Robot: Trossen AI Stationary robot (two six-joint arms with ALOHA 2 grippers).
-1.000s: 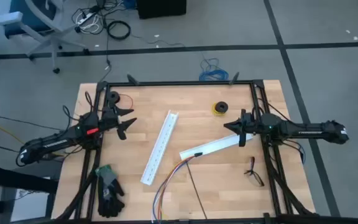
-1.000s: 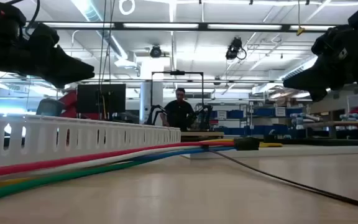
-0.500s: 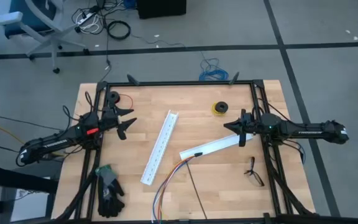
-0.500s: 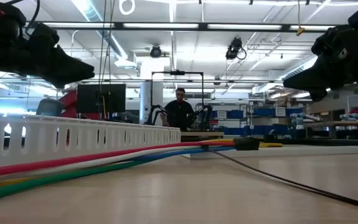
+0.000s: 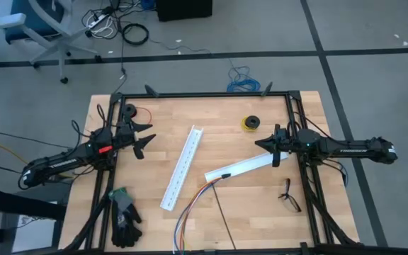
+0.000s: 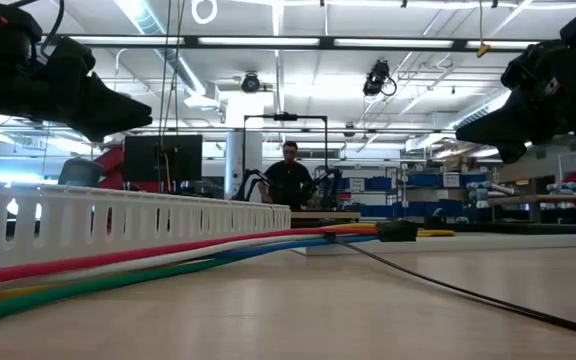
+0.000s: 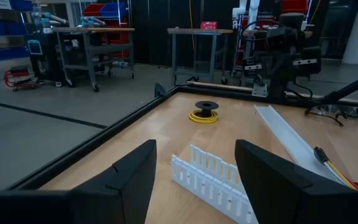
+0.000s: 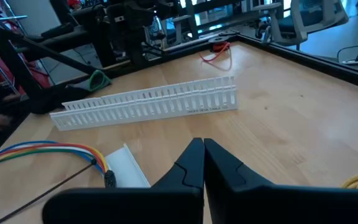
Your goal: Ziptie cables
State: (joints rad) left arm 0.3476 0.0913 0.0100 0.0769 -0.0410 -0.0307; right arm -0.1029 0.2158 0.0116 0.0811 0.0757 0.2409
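Observation:
The cables point(image 5: 193, 205), a bundle of red, yellow, green and blue wires, lie on the table near its front edge; they also show in the low view point(image 6: 168, 255) and the right wrist view point(image 8: 42, 151). The ziptie point(image 5: 223, 216), a thin black strip, lies beside them and runs toward the near edge. My left gripper point(image 5: 146, 139) is open and empty above the table's far left part; its fingers show wide apart in its wrist view point(image 7: 194, 180). My right gripper point(image 5: 269, 145) is shut and empty above the right part, over one end of a smooth white strip.
A white slotted channel and a smooth white strip lie mid-table. A yellow wire spool point(image 5: 251, 123) stands at the far side, a black spool point(image 5: 129, 110) at the far left, a black-and-green glove point(image 5: 124, 216) at the near left, and a small black forked object point(image 5: 289, 198) at the near right.

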